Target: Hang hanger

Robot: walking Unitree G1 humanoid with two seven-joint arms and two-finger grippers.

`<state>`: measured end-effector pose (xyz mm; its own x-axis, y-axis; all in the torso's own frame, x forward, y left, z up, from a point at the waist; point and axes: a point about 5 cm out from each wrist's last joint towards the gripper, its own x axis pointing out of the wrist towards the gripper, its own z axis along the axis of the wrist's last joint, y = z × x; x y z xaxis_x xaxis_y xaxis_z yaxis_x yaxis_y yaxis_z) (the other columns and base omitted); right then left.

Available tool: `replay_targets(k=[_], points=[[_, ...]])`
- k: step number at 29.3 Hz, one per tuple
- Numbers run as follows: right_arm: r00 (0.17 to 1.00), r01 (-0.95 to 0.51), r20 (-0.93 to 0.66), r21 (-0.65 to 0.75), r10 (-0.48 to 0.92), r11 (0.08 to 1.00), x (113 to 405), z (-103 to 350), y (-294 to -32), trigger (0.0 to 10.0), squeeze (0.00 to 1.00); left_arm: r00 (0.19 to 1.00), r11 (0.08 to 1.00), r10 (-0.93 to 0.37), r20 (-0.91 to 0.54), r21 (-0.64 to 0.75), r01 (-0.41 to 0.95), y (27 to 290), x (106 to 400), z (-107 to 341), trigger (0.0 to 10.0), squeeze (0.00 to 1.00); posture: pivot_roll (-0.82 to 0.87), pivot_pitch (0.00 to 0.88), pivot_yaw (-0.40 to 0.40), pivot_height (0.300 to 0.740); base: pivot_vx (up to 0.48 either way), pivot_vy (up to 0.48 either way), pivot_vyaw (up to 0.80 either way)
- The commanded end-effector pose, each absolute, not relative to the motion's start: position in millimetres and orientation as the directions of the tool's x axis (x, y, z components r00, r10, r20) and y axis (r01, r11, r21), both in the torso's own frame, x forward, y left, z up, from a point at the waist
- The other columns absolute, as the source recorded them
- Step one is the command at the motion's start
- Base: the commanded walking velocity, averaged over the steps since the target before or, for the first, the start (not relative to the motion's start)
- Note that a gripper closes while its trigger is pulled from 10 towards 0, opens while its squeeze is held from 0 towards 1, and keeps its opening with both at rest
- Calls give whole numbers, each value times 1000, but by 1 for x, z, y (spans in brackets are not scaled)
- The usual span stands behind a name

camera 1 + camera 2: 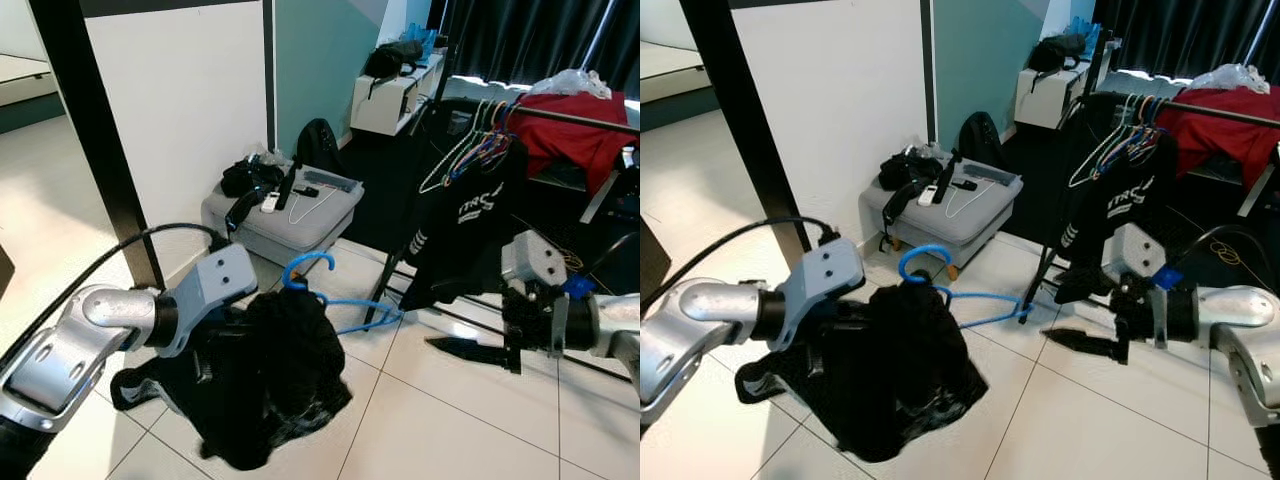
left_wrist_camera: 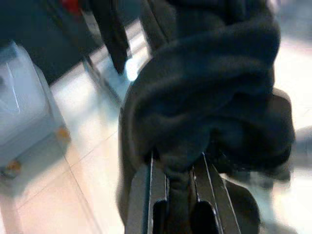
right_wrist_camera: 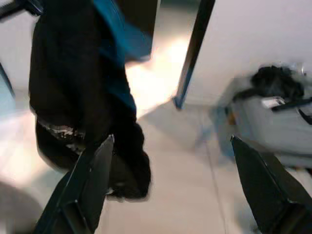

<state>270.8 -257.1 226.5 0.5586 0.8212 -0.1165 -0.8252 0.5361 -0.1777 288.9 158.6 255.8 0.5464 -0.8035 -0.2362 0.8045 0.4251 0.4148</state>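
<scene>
While the blue hanger (image 1: 330, 292) hangs low over the tiled floor (image 1: 450, 410) with a bunched black garment (image 1: 265, 375) draped on it, the left gripper (image 2: 178, 178) pinches that dark cloth between its fingers. Off to the right, the right gripper (image 1: 1095, 340) is spread wide, holding nothing, near the foot of the clothes rack (image 1: 560, 118). Black shirts and empty hangers crowd that rail, with a red cloth (image 1: 575, 135) behind. By the wall, a grey ottoman (image 1: 290, 225) carries black straps, a remote and a cable.
</scene>
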Motion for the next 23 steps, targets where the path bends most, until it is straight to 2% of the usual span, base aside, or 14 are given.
replay_targets(k=[1,3,4,5,10,16,23], points=[[545,-838,-26,-60,838,543,263,218,-258,10000,0,573,487,-820,-24,497,718,164,288,300,0,0,29,18,-32,740,0,0,0],[545,-838,-26,-60,838,543,263,218,-258,10000,0,573,487,-820,-24,497,718,164,288,300,0,0,29,18,-32,740,0,0,0],[525,-851,20,10,851,525,257,210,-255,10000,0,584,525,-811,46,499,690,166,290,312,8588,0,28,19,-30,740,0,0,0],[530,-848,44,49,847,528,254,202,-254,10000,0,582,545,-808,94,498,675,167,292,321,10000,0,28,22,-26,740,0,0,0],[556,-830,74,84,828,551,253,194,-254,10000,0,570,565,-807,153,484,669,166,293,330,10000,0,27,23,-18,740,0,0,0],[583,-813,281,200,762,547,251,190,-253,10000,0,491,541,-838,237,468,699,158,290,349,10000,0,39,21,-2,740,0,0,0],[613,-789,320,300,723,536,246,174,-254,10000,0,471,528,-848,245,484,698,154,289,354,10000,0,38,20,-6,740,0,0,0]])
